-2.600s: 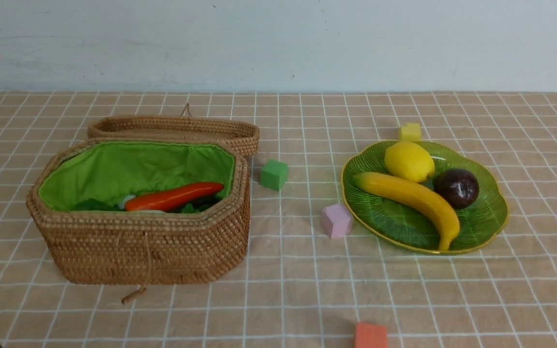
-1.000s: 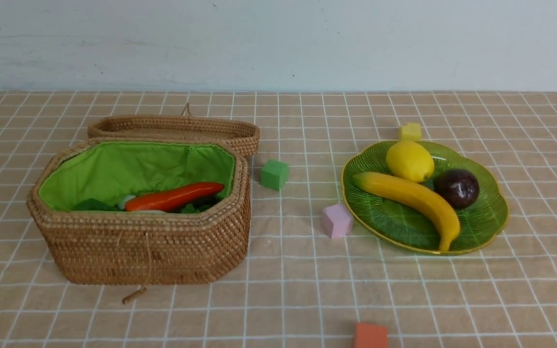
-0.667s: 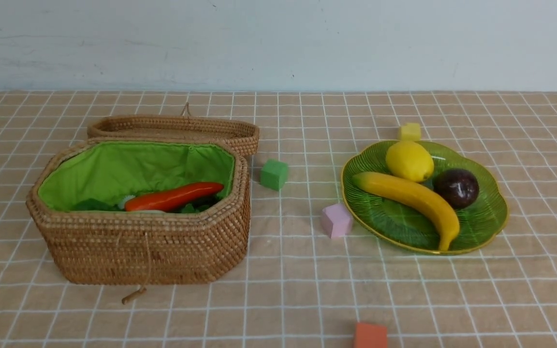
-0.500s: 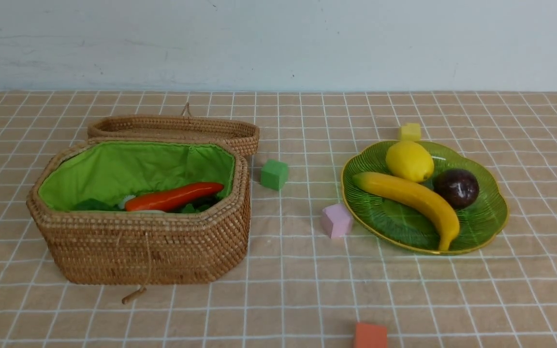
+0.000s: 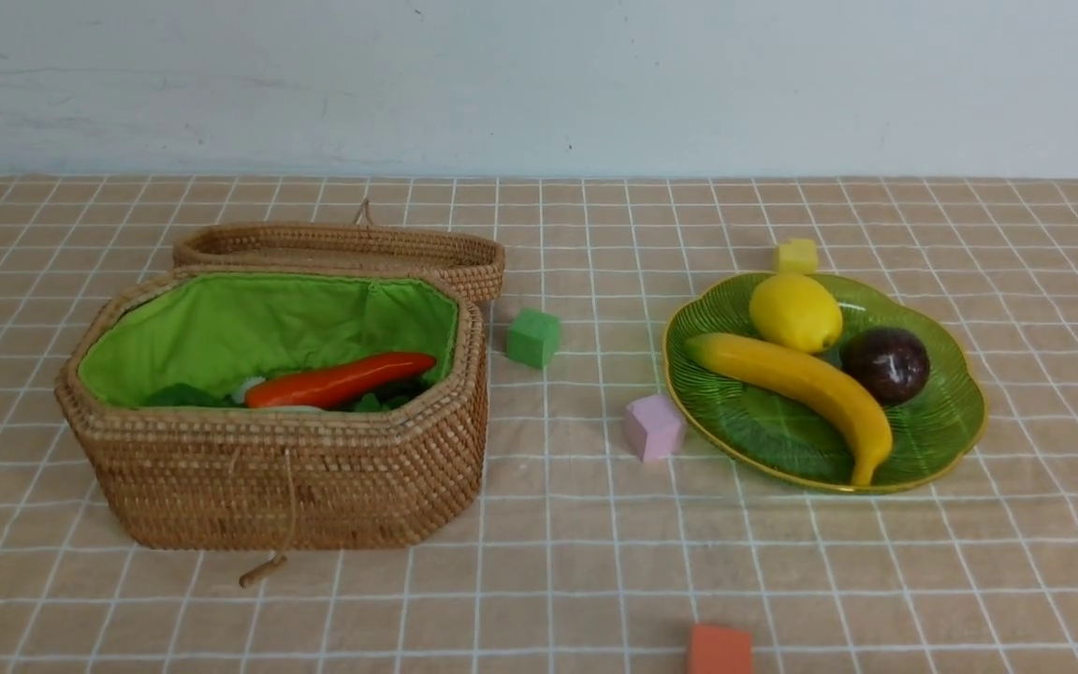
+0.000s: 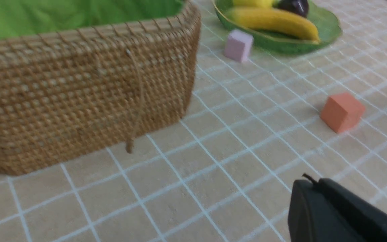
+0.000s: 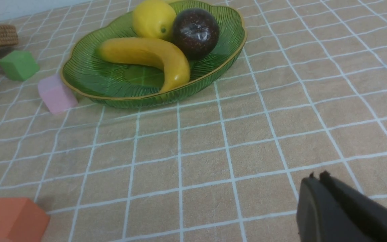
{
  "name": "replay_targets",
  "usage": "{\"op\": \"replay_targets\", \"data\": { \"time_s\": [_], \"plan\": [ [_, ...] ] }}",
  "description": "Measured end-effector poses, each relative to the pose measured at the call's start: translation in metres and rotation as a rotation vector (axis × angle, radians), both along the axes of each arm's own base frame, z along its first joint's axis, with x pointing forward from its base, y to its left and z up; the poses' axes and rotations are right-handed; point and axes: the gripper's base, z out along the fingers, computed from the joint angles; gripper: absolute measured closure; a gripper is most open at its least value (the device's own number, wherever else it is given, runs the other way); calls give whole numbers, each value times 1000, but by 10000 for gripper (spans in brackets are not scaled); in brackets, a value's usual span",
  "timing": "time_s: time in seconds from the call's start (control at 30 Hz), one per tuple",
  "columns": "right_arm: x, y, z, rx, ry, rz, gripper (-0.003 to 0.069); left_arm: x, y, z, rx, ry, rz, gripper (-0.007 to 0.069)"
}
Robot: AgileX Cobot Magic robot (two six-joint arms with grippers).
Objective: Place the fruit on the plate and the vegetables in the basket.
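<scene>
Fruit (image 5: 794,375) rests on plate (image 5: 934,446), carrot (image 5: 338,380) in basket (image 5: 291,496), seemingly sorted; both arms' fingers (image 6: 321,188) press together, freed.

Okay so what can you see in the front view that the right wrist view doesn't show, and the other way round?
Only the front view shows the orange-red carrot in the basket, its green cloth lining, and the small yellow block.

Only the right wrist view shows the right tool, which is shut.

Both show the plate with the banana, lemon and mangosteen, plus the green, pink and red blocks.
</scene>
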Motion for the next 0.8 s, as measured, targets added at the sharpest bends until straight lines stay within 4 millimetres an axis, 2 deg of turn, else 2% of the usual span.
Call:
{"op": "replay_targets", "data": {
  "time_s": [0.03,0.13,0.17,0.27,0.43,0.8],
  "plan": [
    [0,0,0,0,0,0,652,3,1,4,-60,-62,85,637],
    [0,0,0,1,0,0,650,9,7,0,-104,-128,270,637],
    [0,0,0,1,0,0,650,9,7,-1,-105,-128,282,637],
    [0,0,0,1,0,0,648,13,13,-25,-115,-38,431,637],
    [0,0,0,1,0,0,649,10,15,-44,-111,147,488,637],
    [0,0,0,1,0,0,641,10,15,-44,-156,165,500,637]
  ]
}}
